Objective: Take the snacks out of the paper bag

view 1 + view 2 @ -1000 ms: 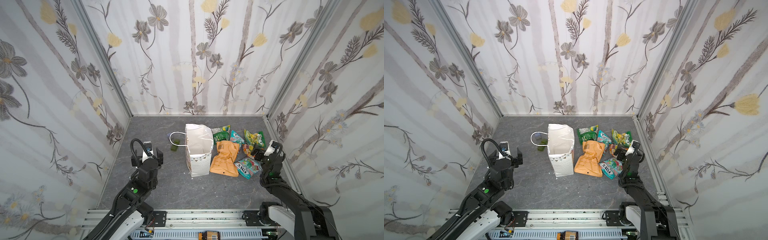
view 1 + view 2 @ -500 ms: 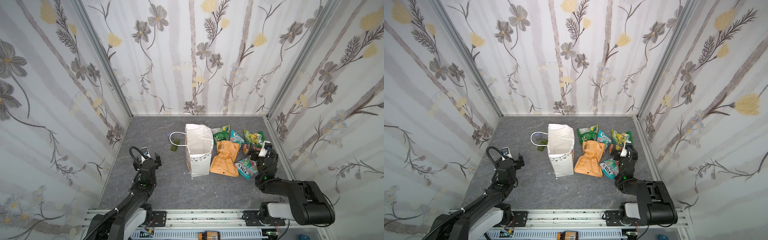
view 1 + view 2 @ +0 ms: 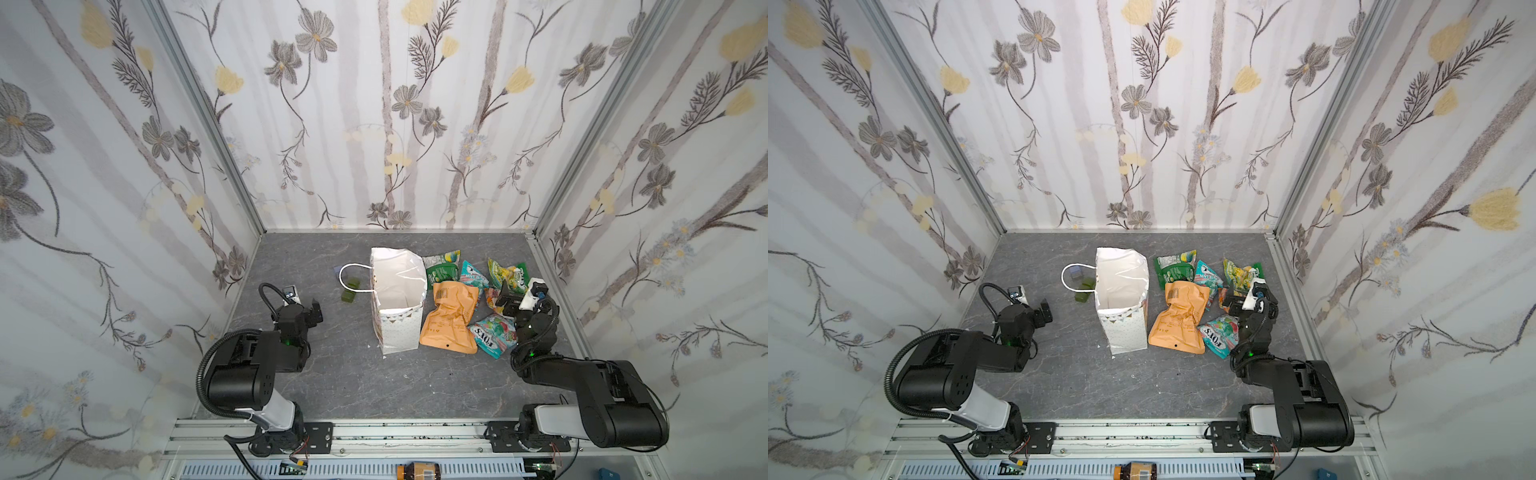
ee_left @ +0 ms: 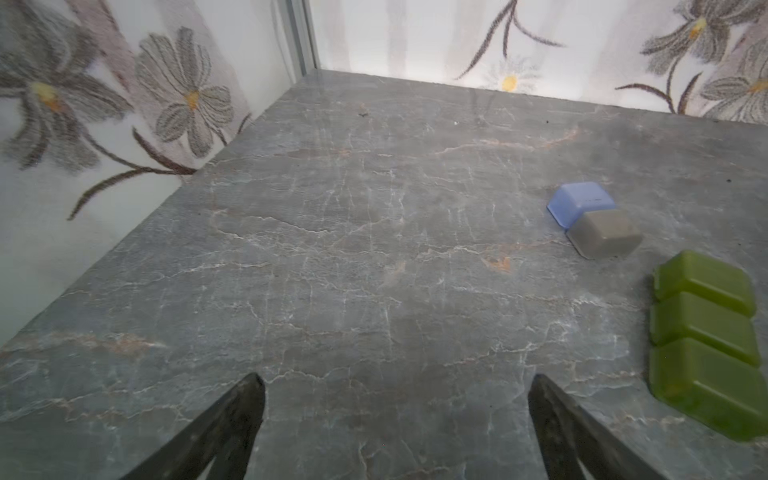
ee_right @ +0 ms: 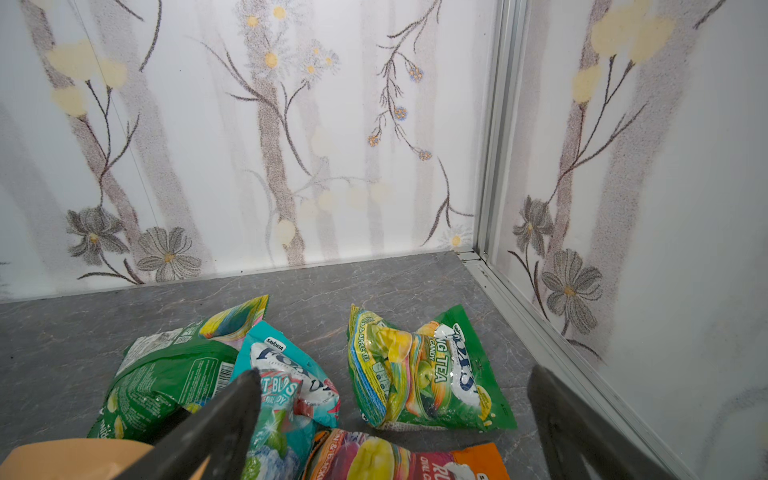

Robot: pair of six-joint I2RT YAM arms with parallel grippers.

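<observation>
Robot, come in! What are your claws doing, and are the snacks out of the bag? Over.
Left gripper open, empty. Right gripper open, empty, hovering over snacks. Snacks on table beside upright paper bag; none visible inside. Nothing in the way.

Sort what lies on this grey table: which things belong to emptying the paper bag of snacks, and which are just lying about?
Job in hand: tall white paper gift bag; large orange pouch; teal FOX'S packet; green crinkly packet; teal mint packet; yellow-green packet; red-orange packet.
Lying about: translucent green blocks; small blue cube; small grey cube.
</observation>
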